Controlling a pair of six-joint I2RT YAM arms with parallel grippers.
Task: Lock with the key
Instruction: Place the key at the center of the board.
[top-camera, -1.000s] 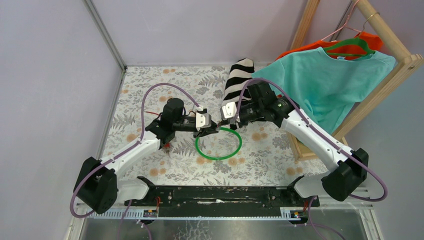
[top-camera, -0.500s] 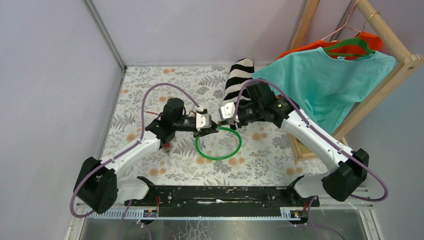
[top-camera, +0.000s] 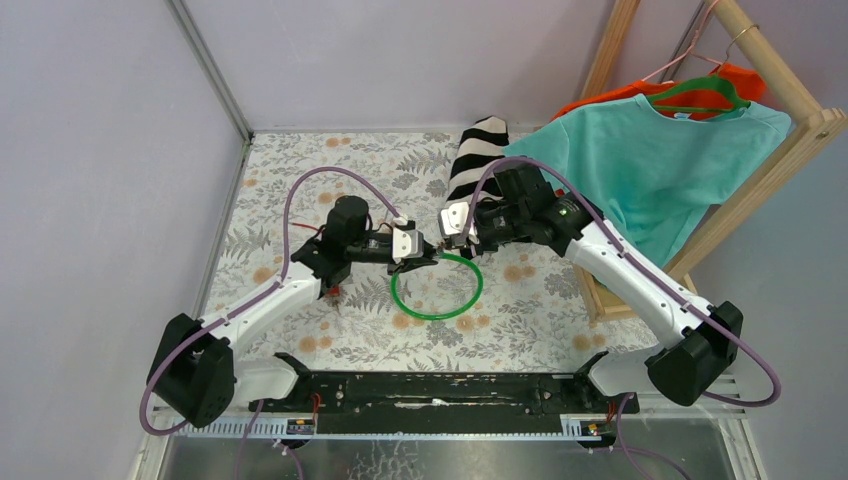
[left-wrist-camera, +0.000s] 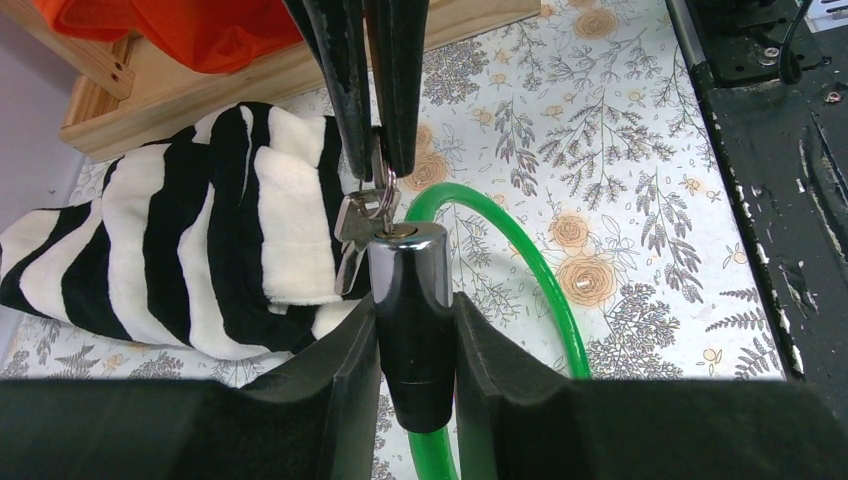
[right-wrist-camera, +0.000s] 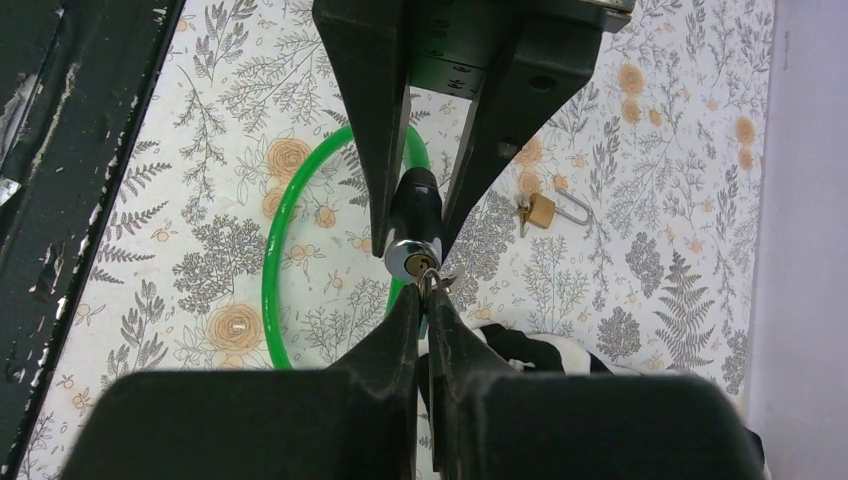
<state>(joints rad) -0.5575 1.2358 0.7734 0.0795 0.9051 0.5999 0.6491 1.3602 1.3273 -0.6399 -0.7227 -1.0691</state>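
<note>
A green cable lock (top-camera: 435, 317) lies looped on the floral table. My left gripper (top-camera: 418, 256) is shut on its black and chrome lock cylinder (left-wrist-camera: 410, 265), holding it between both fingers with the keyhole end facing away. My right gripper (top-camera: 446, 238) meets it from the opposite side. It is shut on the key (right-wrist-camera: 432, 280) and its ring right at the cylinder's keyhole face (right-wrist-camera: 413, 257). In the left wrist view the silver keys (left-wrist-camera: 352, 220) hang at the cylinder's end, under the right fingers (left-wrist-camera: 350, 90). The key blade is visible.
A black and white striped cloth (top-camera: 470, 165) lies just behind the grippers. A wooden rack (top-camera: 700, 235) with a teal shirt (top-camera: 640, 165) and an orange garment stands at the right. A small brass padlock (right-wrist-camera: 545, 210) lies on the table near the striped cloth.
The right wrist has shifted very slightly at the cylinder. The left arm and the cable have not moved.
</note>
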